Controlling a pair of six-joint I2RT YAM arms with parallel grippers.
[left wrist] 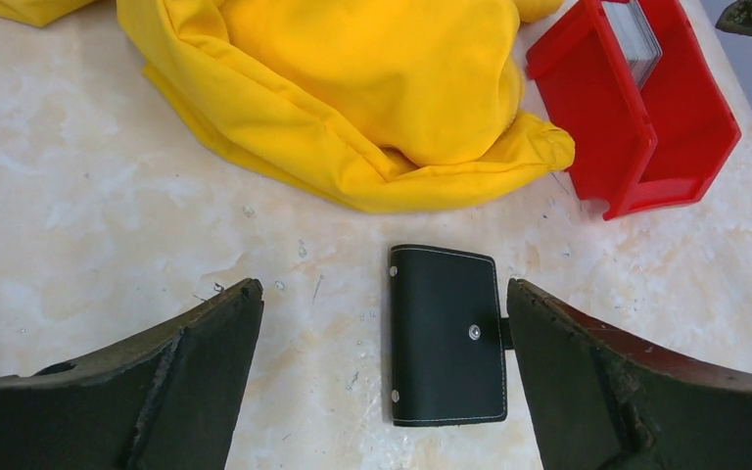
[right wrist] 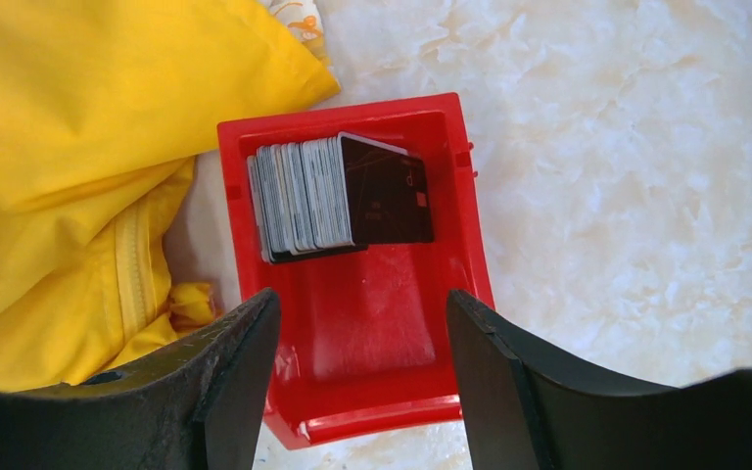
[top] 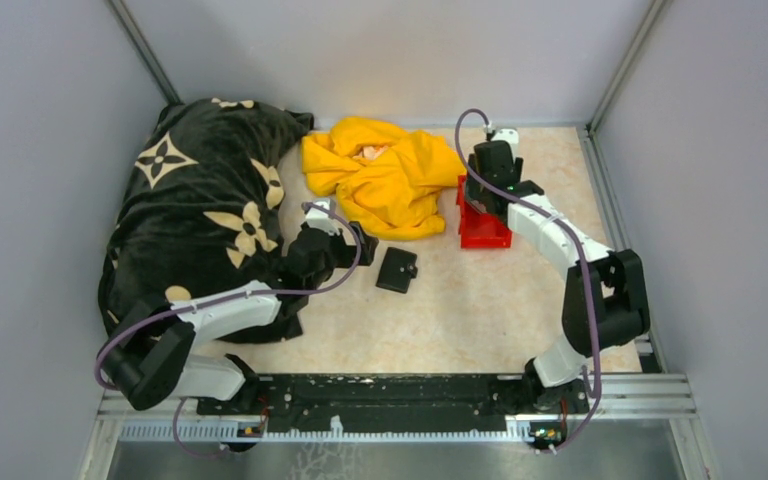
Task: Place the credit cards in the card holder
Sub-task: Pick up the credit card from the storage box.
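Though barely begun: no card in holder yet. Cards stacked in bin, 2 o'clock from holder; holder shut but unsnapped, flat on table. Right gripper over bin, jaws apart, empty. Left gripper by holder, jaws fully spread, empty. Remaining: open holder, pick, insert.

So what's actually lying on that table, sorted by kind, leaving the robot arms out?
Cloth items: 2 (black patterned blanket, yellow garment)
Card holder: 1
Red bin: 1
Stack of credit cards: 1, standing inside the bin; single cards too tightly packed to count
Total: 5
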